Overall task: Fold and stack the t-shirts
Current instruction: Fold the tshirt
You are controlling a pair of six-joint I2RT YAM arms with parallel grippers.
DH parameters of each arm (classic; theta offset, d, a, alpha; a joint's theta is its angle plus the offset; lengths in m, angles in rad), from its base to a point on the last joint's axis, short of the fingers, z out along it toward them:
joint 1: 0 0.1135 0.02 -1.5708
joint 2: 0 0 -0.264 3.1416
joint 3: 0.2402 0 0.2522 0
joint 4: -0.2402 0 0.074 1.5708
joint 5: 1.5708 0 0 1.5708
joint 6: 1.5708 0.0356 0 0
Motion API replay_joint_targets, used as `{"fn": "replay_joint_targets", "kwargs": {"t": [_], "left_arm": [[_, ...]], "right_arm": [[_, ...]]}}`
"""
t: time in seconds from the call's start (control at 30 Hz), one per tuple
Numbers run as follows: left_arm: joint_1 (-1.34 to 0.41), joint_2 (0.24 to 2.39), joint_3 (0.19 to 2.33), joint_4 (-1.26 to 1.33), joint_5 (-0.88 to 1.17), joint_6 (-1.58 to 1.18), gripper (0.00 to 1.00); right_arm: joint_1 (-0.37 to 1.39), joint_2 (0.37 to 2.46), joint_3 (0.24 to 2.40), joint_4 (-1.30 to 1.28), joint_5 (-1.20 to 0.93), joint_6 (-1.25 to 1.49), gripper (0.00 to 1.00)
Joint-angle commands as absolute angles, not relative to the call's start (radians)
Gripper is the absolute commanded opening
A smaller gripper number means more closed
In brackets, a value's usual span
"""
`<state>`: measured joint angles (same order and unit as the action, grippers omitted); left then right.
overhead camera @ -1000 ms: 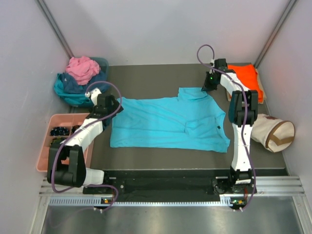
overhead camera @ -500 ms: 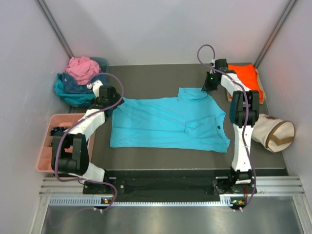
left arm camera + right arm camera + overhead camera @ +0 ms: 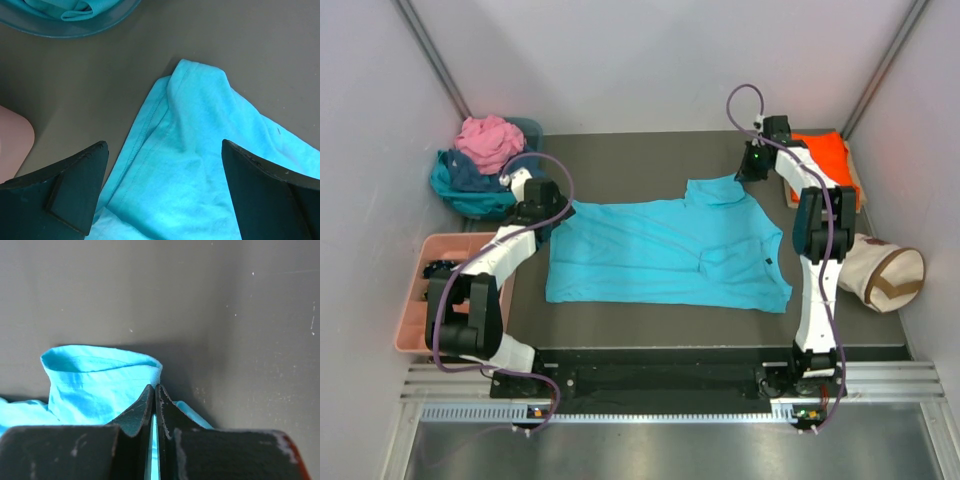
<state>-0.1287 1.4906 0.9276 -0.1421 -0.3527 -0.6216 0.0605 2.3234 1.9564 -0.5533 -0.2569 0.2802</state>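
A bright turquoise t-shirt (image 3: 665, 250) lies spread across the dark mat in the middle of the top view. My left gripper (image 3: 558, 212) hovers open over its far left corner (image 3: 195, 130), its black fingers (image 3: 75, 185) wide on either side of the cloth. My right gripper (image 3: 748, 172) is shut on the far right corner of the same shirt (image 3: 100, 385), a thin strip of turquoise pinched between its fingertips (image 3: 147, 405). An orange t-shirt (image 3: 825, 160) lies folded at the far right. Pink, navy and teal t-shirts (image 3: 485, 155) are piled at the far left.
A teal basket (image 3: 70, 27) holds the pile at the far left. A pink tray (image 3: 415, 300) with small dark items sits at the left edge. A cream canvas bag (image 3: 880, 272) with a brown strap lies at the right, beside the right arm. Walls enclose the mat.
My left gripper has moved away from me and slightly right, to the shirt's far left corner. The right gripper has stayed shut on its corner, and risen slightly.
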Motion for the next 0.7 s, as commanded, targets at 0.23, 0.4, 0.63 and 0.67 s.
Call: {"fn": "replay_joint_targets", "kwargs": {"t": [0.23,0.4,0.63,0.67], "left_arm": [[-0.126,1.512,0.925,-0.103,-0.351,-0.606,0.99],[-0.123,1.589,1.000,-0.120,-0.351,-0.566,0.99],[-0.101,1.759,1.173,-0.129,-0.339,-0.500,0.99],[-0.097,1.772,1.189,-0.121,-0.337,-0.492,0.99]], "right_arm": [[0.052,2.243,1.951,-0.529,-0.258,0.275,0.00],[0.054,2.243,1.953,-0.534,-0.258,0.270,0.00],[0.048,2.252,1.956,-0.534,-0.271,0.271,0.00],[0.049,2.255,1.956,-0.534,-0.273,0.272,0.00]]}}
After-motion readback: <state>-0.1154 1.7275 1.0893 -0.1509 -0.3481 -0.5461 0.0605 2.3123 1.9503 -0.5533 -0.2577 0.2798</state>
